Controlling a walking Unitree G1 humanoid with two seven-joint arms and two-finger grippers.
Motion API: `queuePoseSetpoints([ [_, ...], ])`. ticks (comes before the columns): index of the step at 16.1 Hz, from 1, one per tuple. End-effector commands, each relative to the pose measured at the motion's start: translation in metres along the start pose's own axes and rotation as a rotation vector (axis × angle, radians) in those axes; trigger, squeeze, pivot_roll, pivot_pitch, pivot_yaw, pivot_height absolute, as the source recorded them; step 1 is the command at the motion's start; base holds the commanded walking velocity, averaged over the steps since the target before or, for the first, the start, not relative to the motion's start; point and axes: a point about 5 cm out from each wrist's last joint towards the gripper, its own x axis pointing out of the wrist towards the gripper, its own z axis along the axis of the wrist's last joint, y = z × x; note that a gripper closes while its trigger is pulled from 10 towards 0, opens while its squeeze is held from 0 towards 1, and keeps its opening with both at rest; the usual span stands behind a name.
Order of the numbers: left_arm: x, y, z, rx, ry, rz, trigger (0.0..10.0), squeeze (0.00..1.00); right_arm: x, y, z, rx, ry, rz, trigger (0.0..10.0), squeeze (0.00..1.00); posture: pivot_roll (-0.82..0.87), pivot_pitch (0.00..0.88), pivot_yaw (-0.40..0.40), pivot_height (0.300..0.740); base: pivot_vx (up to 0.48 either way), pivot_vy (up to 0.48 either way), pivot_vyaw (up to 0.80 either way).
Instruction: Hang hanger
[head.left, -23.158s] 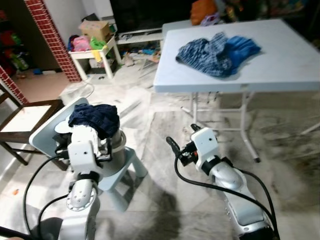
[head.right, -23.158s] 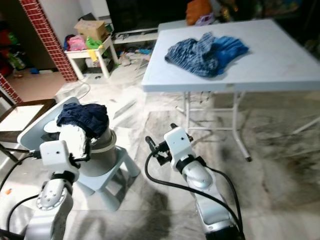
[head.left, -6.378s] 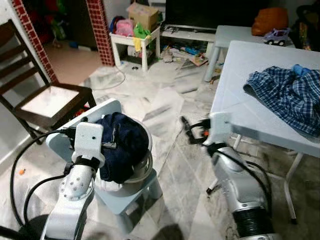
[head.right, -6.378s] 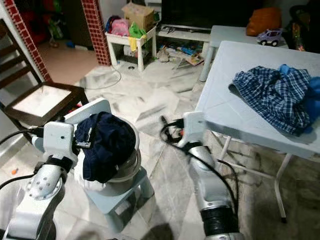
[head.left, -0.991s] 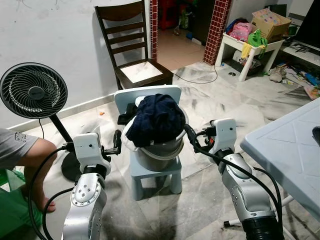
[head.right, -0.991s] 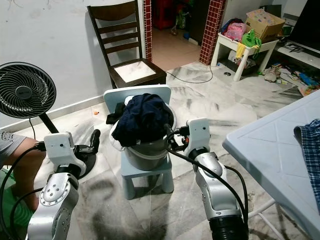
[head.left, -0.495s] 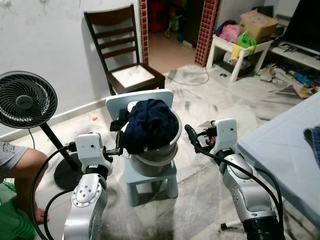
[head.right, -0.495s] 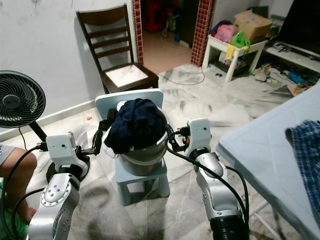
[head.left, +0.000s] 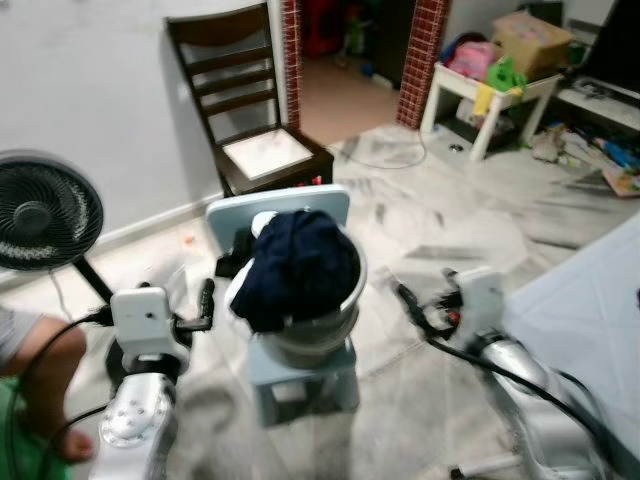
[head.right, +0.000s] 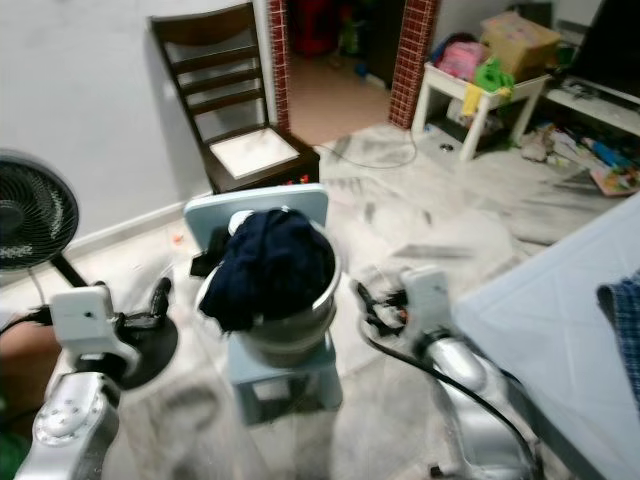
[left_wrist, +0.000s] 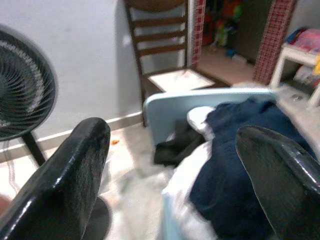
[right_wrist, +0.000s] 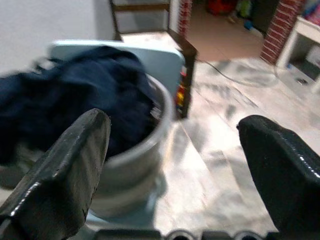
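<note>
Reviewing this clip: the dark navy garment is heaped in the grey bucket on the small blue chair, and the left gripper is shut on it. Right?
Not quite. The left gripper is open and holds nothing, as the left wrist view shows. The navy garment does sit heaped in the grey bucket on the small blue chair.

Marble-look floor (head.left: 420, 225), white wall (head.left: 90, 90), dark wooden chair (head.left: 245, 100), black fan (head.left: 45, 212), perhaps brick pillars (head.left: 425, 45).

Marble-patterned floor (head.left: 420, 215) carrying a small pale-blue chair (head.left: 300, 365), a dark wooden chair (head.left: 255, 110) and a standing fan (head.left: 45, 215). On the blue chair's seat rests a grey bucket (head.left: 315, 325), apparently heaped with dark navy clothing (head.left: 295, 265).
</note>
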Motion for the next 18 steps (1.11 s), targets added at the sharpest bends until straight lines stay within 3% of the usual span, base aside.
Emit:
queuePoseSetpoints([
  [1, -0.007, 0.011, 0.000, 0.028, 0.006, 0.025, 10.0, 0.00, 0.002, 0.004, 0.014, 0.002, -0.055, 0.029, 10.0, 0.00, -0.07, 0.014, 0.018, 0.740, 0.349, 0.000, 0.00],
  [10, -0.007, 0.006, -0.005, 0.041, 0.029, 0.004, 10.0, 0.00, 0.010, 0.019, 0.024, -0.002, -0.080, 0.087, 10.0, 0.00, -0.06, 0.022, 0.005, 0.740, 0.000, 0.000, 0.00],
  [13, 0.002, 0.000, -0.017, 0.025, 0.075, -0.004, 10.0, 0.00, 0.013, 0.024, 0.025, -0.025, -0.078, 0.105, 10.0, 0.00, -0.07, 0.035, -0.006, 0.740, 0.000, 0.000, 0.80],
  [14, 0.011, -0.004, -0.026, -0.089, 0.122, 0.016, 10.0, 0.00, 0.018, 0.027, 0.028, -0.016, -0.086, 0.110, 10.0, 0.00, -0.07, 0.036, -0.007, 0.740, 0.000, 0.000, 0.00],
  [16, 0.025, -0.008, -0.033, -0.223, 0.154, 0.062, 10.0, 0.00, 0.026, 0.033, 0.038, -0.012, -0.114, 0.120, 10.0, 0.00, -0.09, 0.037, -0.016, 0.740, 0.000, 0.000, 0.00],
  [18, 0.034, -0.009, -0.038, -0.296, 0.166, 0.098, 10.0, 0.00, 0.030, 0.036, 0.048, -0.021, -0.143, 0.128, 10.0, 0.00, -0.12, 0.039, -0.021, 0.740, 0.000, 0.000, 0.00],
])
